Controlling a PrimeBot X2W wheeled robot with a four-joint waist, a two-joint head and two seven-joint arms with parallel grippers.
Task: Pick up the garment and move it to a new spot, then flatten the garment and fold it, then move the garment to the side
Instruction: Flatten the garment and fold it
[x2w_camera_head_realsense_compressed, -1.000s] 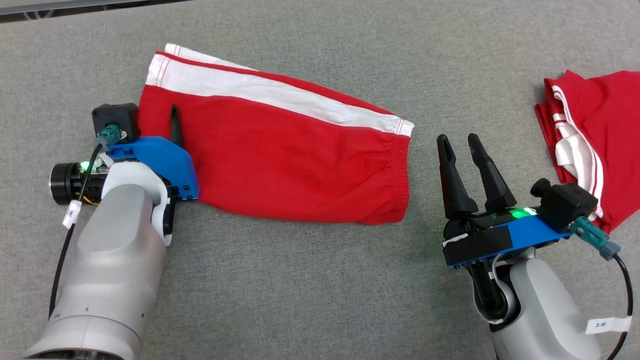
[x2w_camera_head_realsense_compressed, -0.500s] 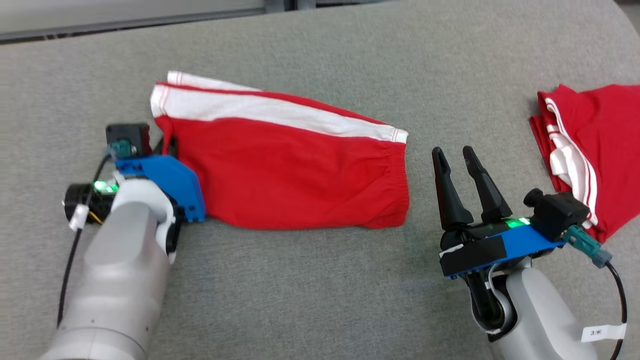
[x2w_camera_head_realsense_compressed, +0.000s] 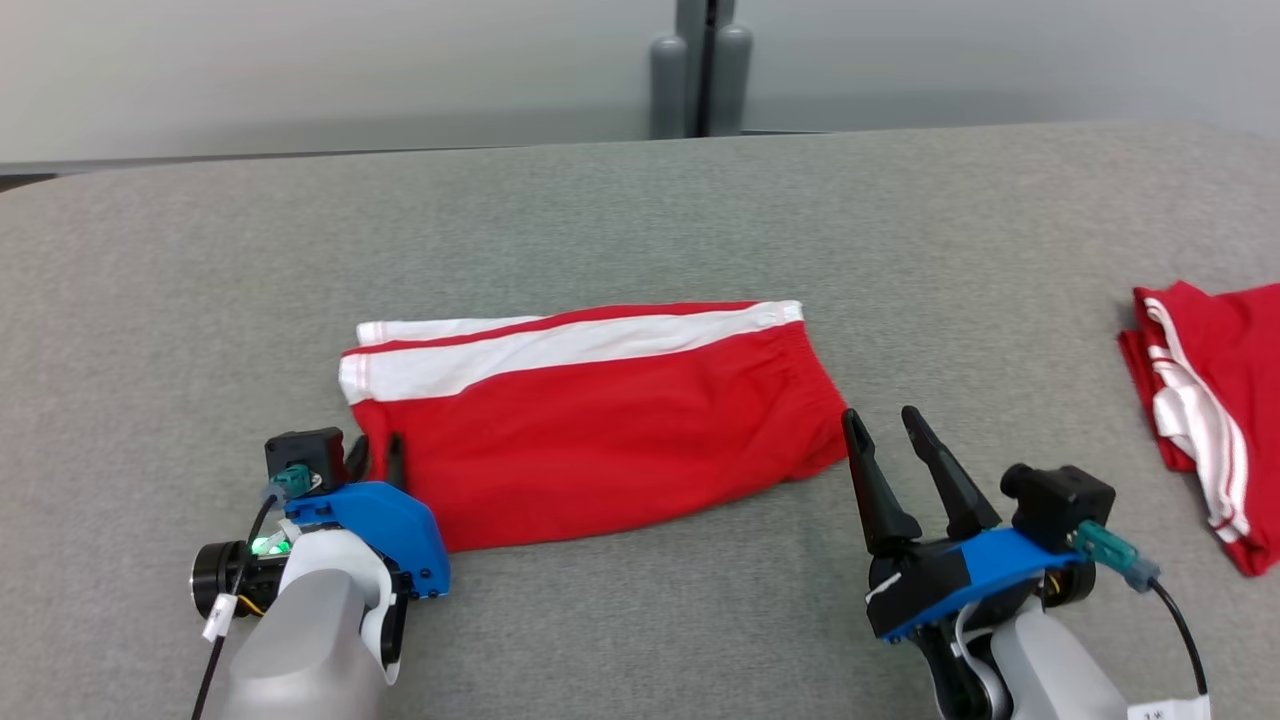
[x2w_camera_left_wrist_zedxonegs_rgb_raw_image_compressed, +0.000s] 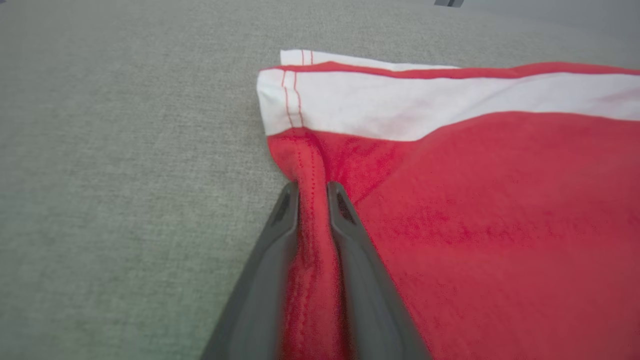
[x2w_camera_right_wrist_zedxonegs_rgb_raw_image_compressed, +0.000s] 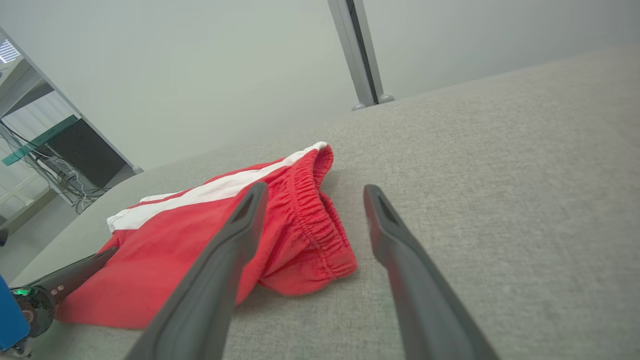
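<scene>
1. Head view: garment (x2w_camera_head_realsense_compressed: 600, 430) lies flat on the grey table (x2w_camera_head_realsense_compressed: 600, 200); left gripper (x2w_camera_head_realsense_compressed: 377, 450) is at its near-left corner, right gripper (x2w_camera_head_realsense_compressed: 880, 420) just right of it.
2. Left wrist view: fingers (x2w_camera_left_wrist_zedxonegs_rgb_raw_image_compressed: 272, 260) are clamped on the garment's red hem.
3. Right wrist view: jaws spread apart, holding nothing, beside the waistband.

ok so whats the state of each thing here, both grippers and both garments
red shorts: folded, lying on the table, leg hem pinched at the left end
left gripper: shut on the red shorts' hem
right gripper: open, empty, by the waistband end
second red garment: folded at the far right, untouched
</scene>
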